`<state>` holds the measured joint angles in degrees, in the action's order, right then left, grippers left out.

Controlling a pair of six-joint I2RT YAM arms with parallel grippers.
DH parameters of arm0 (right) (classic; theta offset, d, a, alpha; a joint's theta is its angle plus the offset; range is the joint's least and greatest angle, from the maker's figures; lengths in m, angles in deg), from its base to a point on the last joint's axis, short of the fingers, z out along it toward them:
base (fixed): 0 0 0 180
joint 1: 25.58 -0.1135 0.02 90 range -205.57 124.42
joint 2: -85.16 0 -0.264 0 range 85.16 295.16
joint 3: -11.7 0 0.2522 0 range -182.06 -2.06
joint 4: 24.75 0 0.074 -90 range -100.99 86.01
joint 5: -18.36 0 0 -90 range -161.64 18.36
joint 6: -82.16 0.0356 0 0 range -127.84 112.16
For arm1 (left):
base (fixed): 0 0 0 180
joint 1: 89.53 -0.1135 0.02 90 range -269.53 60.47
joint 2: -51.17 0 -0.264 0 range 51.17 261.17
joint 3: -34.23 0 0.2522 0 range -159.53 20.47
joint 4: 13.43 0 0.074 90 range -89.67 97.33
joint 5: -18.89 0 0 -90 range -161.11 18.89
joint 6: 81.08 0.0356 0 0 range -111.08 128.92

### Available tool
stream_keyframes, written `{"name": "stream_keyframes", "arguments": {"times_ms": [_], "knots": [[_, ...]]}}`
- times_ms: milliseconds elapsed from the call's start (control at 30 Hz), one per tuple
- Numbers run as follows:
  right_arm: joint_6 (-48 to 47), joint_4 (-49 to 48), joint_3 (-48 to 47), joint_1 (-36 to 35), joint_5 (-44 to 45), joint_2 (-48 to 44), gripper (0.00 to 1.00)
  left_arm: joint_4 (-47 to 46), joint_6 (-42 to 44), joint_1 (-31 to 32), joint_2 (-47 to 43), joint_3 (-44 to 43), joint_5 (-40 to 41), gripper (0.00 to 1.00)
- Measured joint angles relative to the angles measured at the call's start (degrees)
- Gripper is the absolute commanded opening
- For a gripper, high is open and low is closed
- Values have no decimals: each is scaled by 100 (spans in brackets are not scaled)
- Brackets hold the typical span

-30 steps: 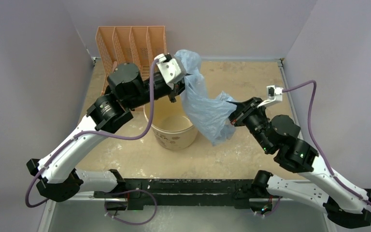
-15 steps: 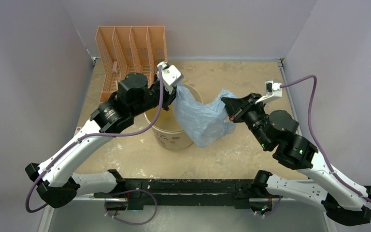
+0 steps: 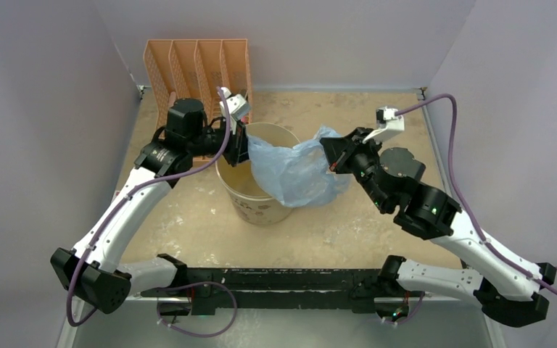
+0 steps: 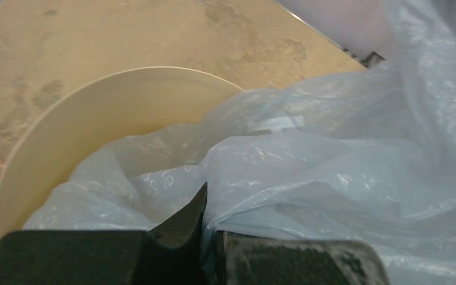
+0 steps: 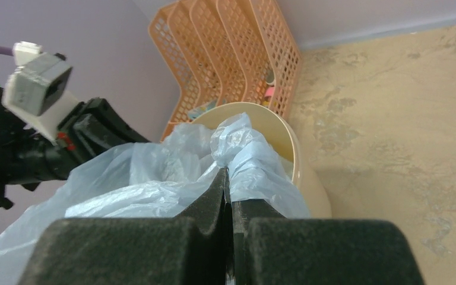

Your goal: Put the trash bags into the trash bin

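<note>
A light-blue trash bag (image 3: 294, 170) is stretched over the right half of the cream trash bin (image 3: 250, 196), its lower end hanging outside the bin's right wall. My left gripper (image 3: 244, 145) sits low over the bin's mouth, shut on the bag's left edge (image 4: 255, 196). My right gripper (image 3: 328, 152) is just right of the bin's rim, shut on the bag's bunched right end (image 5: 237, 151). The bin's rim (image 4: 95, 89) curves behind the film in the left wrist view, and the bin (image 5: 300, 166) also shows in the right wrist view.
An orange mesh file organizer (image 3: 196, 69) stands at the back left, close behind the bin and my left arm. It also appears in the right wrist view (image 5: 237, 53). Walls close the table on the left, back and right.
The left gripper came down and leftward with the bag; the right one stayed about as high. The left one dropped from above the organizer to the bin's mouth, and the bag now drapes across the bin.
</note>
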<state>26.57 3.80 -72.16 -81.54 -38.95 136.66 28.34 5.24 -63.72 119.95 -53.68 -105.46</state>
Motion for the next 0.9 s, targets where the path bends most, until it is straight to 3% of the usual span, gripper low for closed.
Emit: {"name": "stream_keyframes", "arguments": {"times_ms": [200, 467, 567, 633, 900], "knots": [[-131, 127, -120, 0, 76, 203, 0, -20, -210, -26, 0, 125, -1134, 0], [-212, 125, -415, 0, 66, 262, 0, -538, -708, -361, 37, 905, -1268, 0], [-258, 127, -485, 0, 74, 262, 0, -619, -782, -409, 44, 940, -1097, 30], [-293, 138, -551, 0, 83, 289, 0, -658, -804, -411, -13, 940, -984, 42], [-334, -177, -599, 0, 319, 442, 0, -461, -632, -415, -798, 861, -367, 64]]}}
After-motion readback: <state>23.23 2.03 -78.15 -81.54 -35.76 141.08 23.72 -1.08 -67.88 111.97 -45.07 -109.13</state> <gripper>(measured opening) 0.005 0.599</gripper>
